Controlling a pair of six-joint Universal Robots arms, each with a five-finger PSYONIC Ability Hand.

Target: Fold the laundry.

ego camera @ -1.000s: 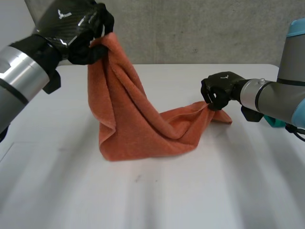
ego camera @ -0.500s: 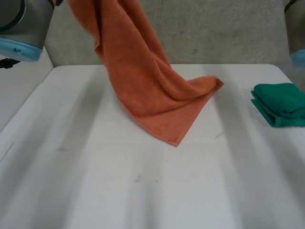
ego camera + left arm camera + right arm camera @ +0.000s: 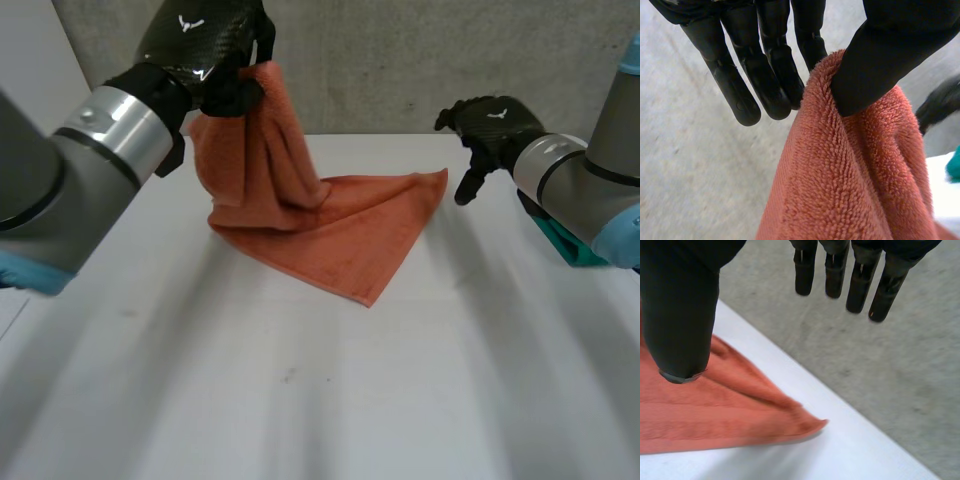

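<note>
An orange towel (image 3: 330, 235) lies partly spread on the white table (image 3: 300, 400), with one corner lifted. My left hand (image 3: 205, 45) holds that raised corner above the table's far left; in the left wrist view its thumb (image 3: 880, 60) pinches the towel (image 3: 850, 175) against its fingers (image 3: 765, 80). My right hand (image 3: 492, 125) hovers open just right of the towel's right corner (image 3: 438, 180), apart from it. The right wrist view shows its thumb (image 3: 682, 310) and straight fingers (image 3: 850, 275) spread above that towel corner (image 3: 740, 410), holding nothing.
A folded green cloth (image 3: 568, 252) lies at the table's right, partly behind my right arm. A grey wall (image 3: 400, 60) runs behind the table's far edge. Bare table stretches from the towel's front corner (image 3: 370, 298) toward me.
My right hand has let go of the towel's right corner and opened. The left hand still holds its corner, and more of the towel now lies flat on the table.
</note>
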